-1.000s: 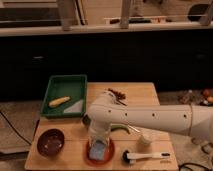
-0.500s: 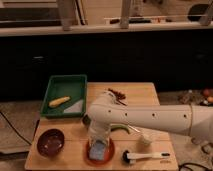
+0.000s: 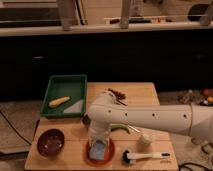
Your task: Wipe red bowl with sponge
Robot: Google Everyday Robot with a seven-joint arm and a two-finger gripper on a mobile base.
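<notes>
The red bowl (image 3: 90, 155) lies shallow and orange-red at the front middle of the wooden table; only its rim shows around the gripper. The pale blue-grey sponge (image 3: 99, 150) is at my gripper, above the bowl. My gripper (image 3: 98, 142) hangs straight down from the white arm, its tip at the sponge over the bowl. The arm comes in from the right and covers the back part of the bowl.
A dark maroon bowl (image 3: 51, 141) stands at the front left. A green tray (image 3: 64, 93) at the back left holds a yellow piece (image 3: 59, 101). A white-handled brush (image 3: 145, 156) lies at the front right. Red bits (image 3: 118, 94) lie near the table's (image 3: 135, 92) back edge.
</notes>
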